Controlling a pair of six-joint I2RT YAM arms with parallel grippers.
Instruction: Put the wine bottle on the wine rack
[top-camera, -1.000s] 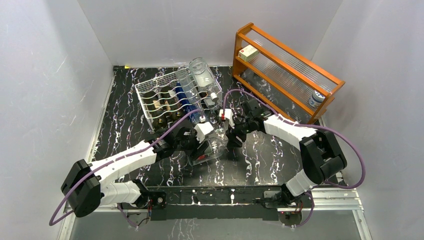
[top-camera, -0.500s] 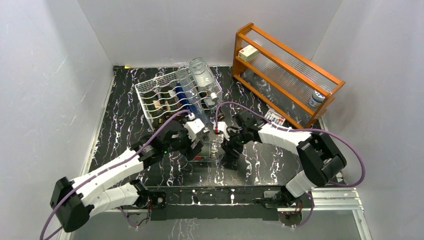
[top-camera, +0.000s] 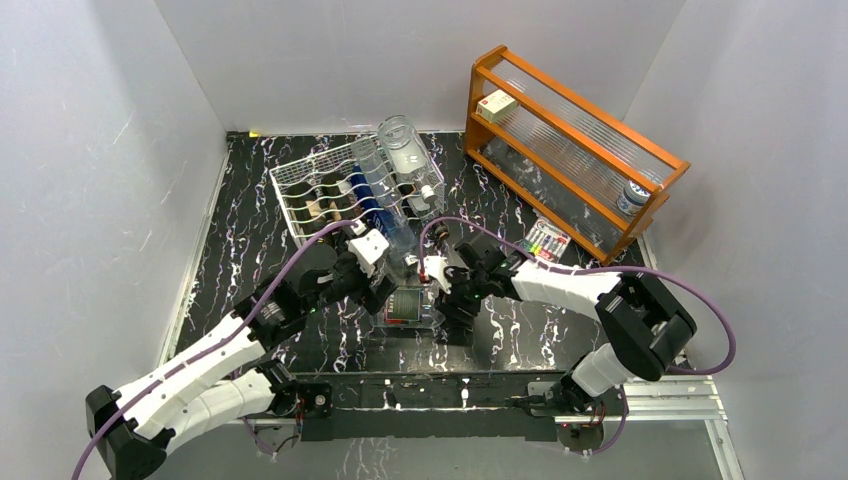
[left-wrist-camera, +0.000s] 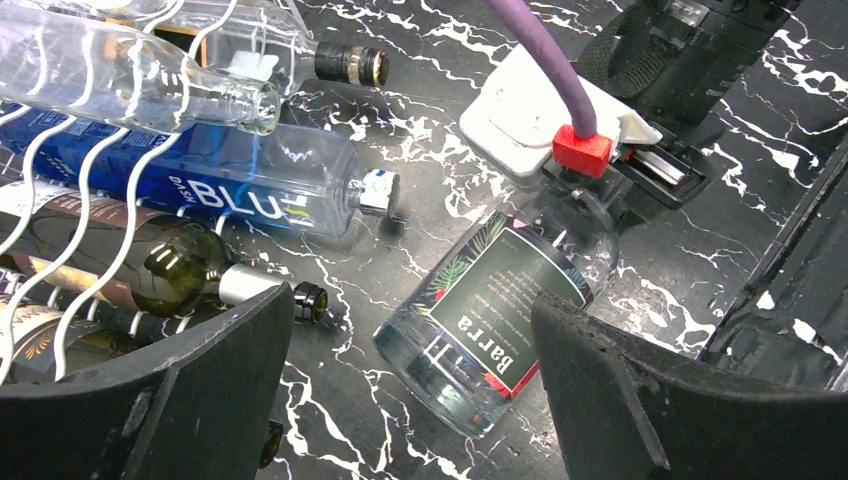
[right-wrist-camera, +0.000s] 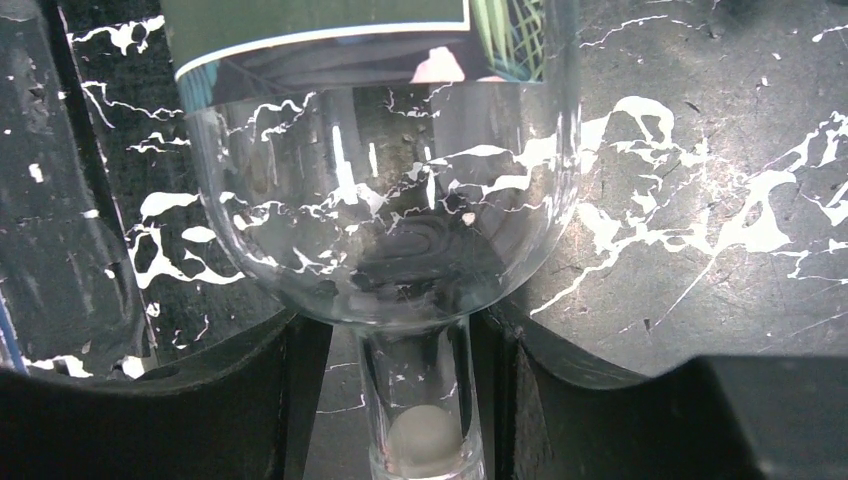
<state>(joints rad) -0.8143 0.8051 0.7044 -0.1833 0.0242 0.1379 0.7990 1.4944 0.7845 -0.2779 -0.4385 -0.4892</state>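
The wine bottle (left-wrist-camera: 500, 310), clear glass with a dark green label, lies low over the black marbled table (top-camera: 250, 250) in front of the rack. My right gripper (right-wrist-camera: 410, 400) is open around its thin neck (right-wrist-camera: 420, 390), and the round shoulder fills that view. My left gripper (left-wrist-camera: 410, 400) is open, its fingers (left-wrist-camera: 190, 390) spread to either side of the bottle's base and touching nothing. From above, the bottle (top-camera: 405, 305) sits between the left gripper (top-camera: 385, 280) and the right gripper (top-camera: 437, 290). The white wire wine rack (top-camera: 300, 190) stands behind, holding several bottles.
A blue bottle (left-wrist-camera: 230, 185), a clear bottle (left-wrist-camera: 120, 75) and dark bottles (left-wrist-camera: 170, 270) stick out of the rack's front toward my left gripper. An orange wooden shelf (top-camera: 570, 150) stands at the back right. A pack of coloured pens (top-camera: 547, 240) lies before it.
My left gripper has let go of the wine bottle, opened and drawn back toward the rack. The right gripper has moved nearer, its fingers open around the neck, and the bottle now lies flatter.
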